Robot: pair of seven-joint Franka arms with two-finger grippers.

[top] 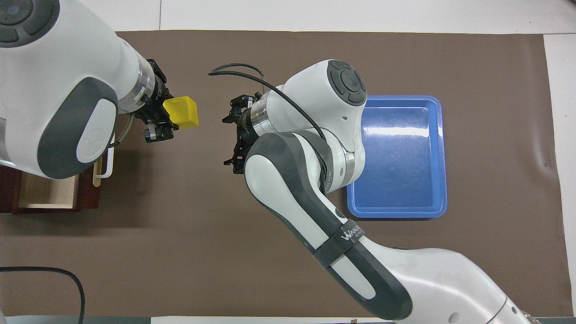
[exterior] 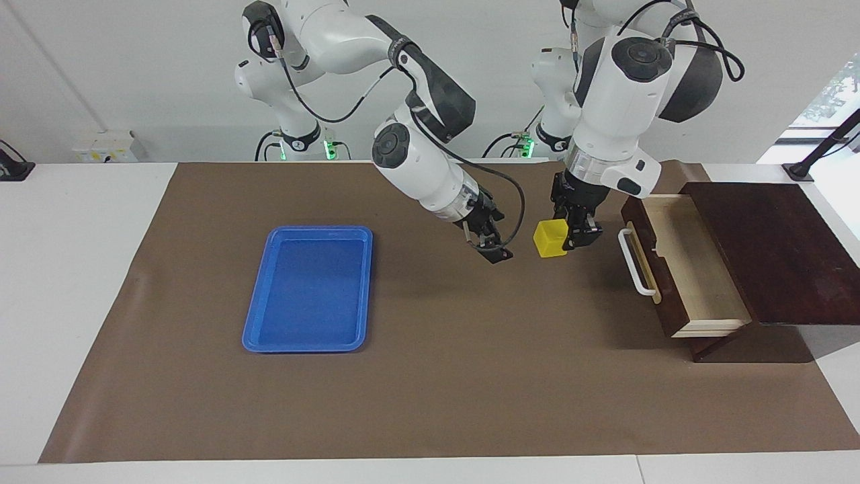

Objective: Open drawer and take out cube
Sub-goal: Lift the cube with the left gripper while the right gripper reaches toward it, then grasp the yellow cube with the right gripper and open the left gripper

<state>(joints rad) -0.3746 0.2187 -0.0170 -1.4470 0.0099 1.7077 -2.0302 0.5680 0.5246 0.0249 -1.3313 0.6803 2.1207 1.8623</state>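
While I watch the facing view, my left claw (exterior: 571, 232) is clamped on the cube (exterior: 551, 239), held up in the air over the brown mat (exterior: 430, 376) in front of the pulled-out drawer (exterior: 685, 269), and my right claw (exterior: 489, 243) hangs just beside the cube with fingers apart. From overhead, the cube (top: 181, 111) sits between the two claws, with the blue tray (top: 398, 209) on the bench toward the right arm's end.
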